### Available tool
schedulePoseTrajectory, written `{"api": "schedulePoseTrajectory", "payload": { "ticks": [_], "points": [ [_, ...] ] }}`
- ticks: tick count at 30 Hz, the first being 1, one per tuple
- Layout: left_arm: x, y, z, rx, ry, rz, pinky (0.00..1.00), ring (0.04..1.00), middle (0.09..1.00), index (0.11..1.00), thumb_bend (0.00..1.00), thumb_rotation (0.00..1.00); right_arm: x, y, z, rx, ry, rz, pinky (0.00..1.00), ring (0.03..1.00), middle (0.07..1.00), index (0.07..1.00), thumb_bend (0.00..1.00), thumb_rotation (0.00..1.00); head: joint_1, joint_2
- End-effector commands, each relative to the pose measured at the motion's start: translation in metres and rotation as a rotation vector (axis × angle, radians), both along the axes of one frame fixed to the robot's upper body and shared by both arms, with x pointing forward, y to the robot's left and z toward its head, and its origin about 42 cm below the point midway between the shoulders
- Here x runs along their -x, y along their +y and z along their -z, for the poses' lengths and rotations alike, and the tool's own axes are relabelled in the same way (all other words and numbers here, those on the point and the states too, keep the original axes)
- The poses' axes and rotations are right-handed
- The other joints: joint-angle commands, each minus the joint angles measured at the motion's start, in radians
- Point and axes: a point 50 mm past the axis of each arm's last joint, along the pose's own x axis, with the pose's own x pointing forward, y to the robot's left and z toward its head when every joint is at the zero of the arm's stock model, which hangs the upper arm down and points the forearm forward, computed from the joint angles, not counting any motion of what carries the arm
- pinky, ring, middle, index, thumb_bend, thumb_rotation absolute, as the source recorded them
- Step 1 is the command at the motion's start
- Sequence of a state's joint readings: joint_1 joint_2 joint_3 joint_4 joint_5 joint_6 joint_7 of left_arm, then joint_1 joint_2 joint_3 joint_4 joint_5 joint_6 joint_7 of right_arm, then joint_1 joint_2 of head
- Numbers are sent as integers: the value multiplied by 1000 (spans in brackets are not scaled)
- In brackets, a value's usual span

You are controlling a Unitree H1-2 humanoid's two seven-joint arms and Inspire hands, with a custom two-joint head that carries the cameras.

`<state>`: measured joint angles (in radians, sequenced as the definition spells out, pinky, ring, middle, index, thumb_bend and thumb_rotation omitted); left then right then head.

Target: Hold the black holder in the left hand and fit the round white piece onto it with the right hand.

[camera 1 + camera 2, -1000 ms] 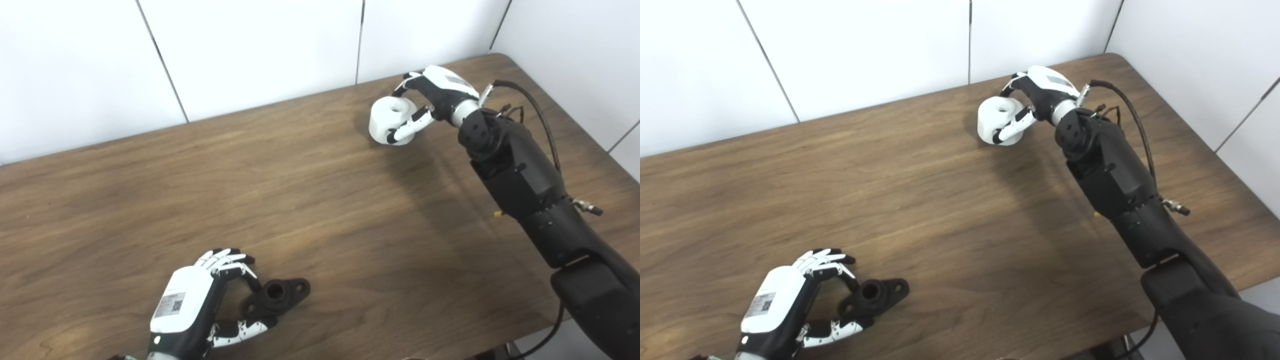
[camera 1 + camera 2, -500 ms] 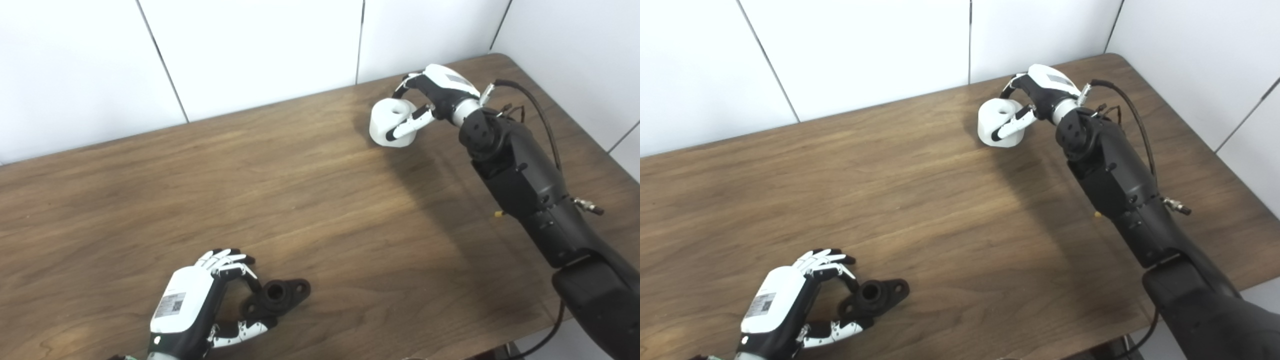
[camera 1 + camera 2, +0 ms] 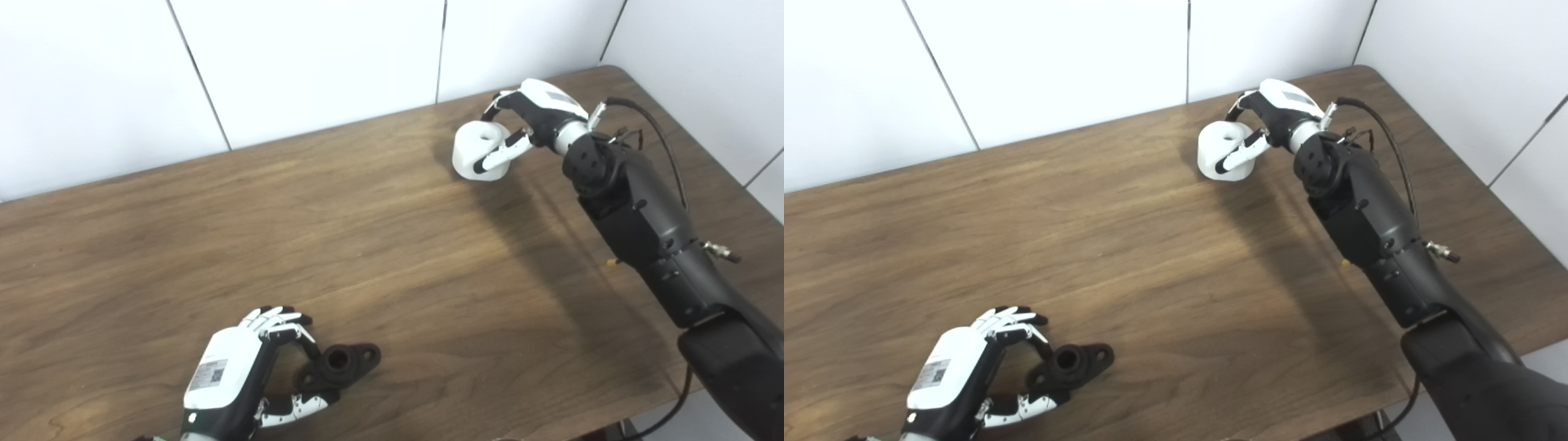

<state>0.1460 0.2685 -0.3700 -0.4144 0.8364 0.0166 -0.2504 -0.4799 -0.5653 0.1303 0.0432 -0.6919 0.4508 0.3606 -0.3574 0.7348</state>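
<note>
our left hand [image 3: 245,367] is gripping the black holder [image 3: 339,362] at the table's [image 3: 380,257] near edge, bore facing up. far off at the back right, our right hand [image 3: 531,116] is clasping the round white piece [image 3: 474,147], and we are holding it still.

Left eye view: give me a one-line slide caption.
Right hand grips the round white piece at the table's far side; left hand closes on the black holder near the front edge.
</note>
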Motion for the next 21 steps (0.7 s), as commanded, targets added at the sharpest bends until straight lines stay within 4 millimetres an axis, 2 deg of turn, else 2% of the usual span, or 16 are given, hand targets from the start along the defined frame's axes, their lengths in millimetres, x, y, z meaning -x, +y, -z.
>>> {"api": "schedulePoseTrajectory", "payload": {
  "ticks": [1, 21],
  "points": [
    [4, 1, 1, -18, 22, 6, 918, 847, 776, 486, 517, 50, -5, -3, -33, 37, -100, -24, 870, 976, 916, 661, 835, 302, -1, 1],
    [4, 2, -1, -11, 17, 3, 911, 846, 774, 486, 518, 49, -6, -4, -33, 46, -96, -31, 847, 961, 894, 645, 793, 280, -5, 5]
  ]
}}
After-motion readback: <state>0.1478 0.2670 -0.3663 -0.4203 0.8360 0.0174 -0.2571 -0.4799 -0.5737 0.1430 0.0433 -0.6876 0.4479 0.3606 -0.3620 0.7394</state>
